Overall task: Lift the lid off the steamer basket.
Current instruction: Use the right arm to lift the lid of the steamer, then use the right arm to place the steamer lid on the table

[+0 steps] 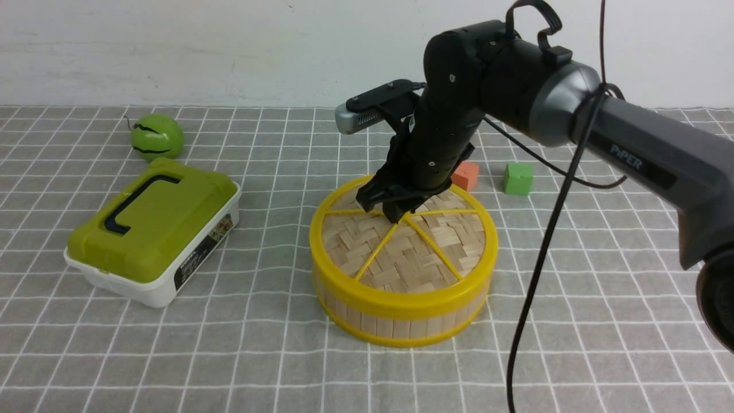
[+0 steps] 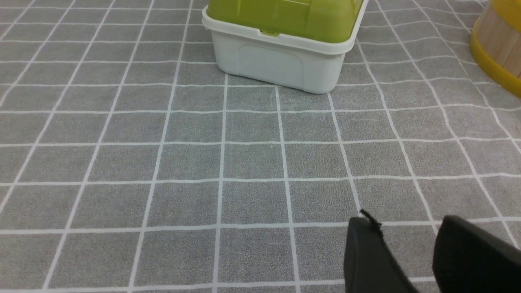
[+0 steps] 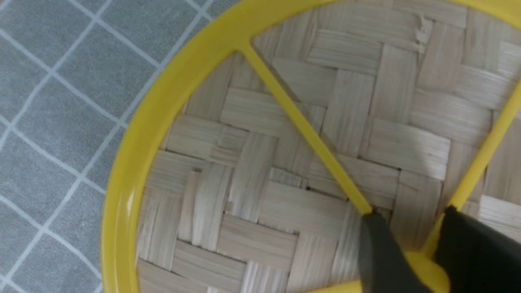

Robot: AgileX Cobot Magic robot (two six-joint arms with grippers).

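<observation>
Left gripper (image 2: 407, 248) hangs over grey checked tablecloth (image 2: 163, 162), fingers narrowly spread, nothing between. Round bamboo-slat steamer basket (image 1: 395, 324) with yellow rims stands mid-cloth; flat woven-bamboo lid (image 1: 401, 258) with yellow spokes is seated on it. Right gripper (image 1: 395, 213) straddles the lid's centre knob (image 3: 419, 264); fingers are closing on it. White rectangular box (image 1: 152, 232) with olive-green cover lies at 9 o'clock of the basket, orange cube (image 1: 467, 174) and green cube (image 1: 518, 178) at 1 o'clock, green ball (image 1: 156, 136) at 10 o'clock
</observation>
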